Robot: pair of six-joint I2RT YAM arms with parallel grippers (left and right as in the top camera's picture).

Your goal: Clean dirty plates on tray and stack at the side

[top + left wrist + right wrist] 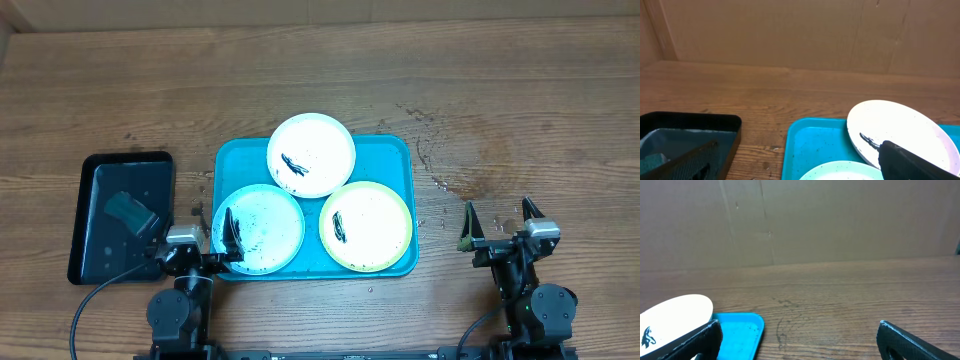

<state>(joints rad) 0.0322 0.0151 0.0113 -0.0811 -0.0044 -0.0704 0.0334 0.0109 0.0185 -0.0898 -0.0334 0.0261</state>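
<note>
The turquoise tray [395, 150] lies at the table's middle and holds three plates with black smears. The white plate [311, 153] is at the back, the light blue plate [262, 228] front left, the yellow-green rimmed plate [366, 226] front right. My left gripper [195, 228] is open and empty at the tray's front left corner, with its right finger over the blue plate's edge. In the left wrist view [799, 145] it faces the tray [815, 145] and the white plate [900, 125]. My right gripper [498, 222] is open and empty over bare wood right of the tray; it also shows in the right wrist view [799, 325].
A smaller black tray [95, 180] lies left of the turquoise tray with a dark sponge [132, 212] in it. Wet marks [440, 160] spot the wood right of the tray. A cardboard wall [800, 220] stands at the table's far side.
</note>
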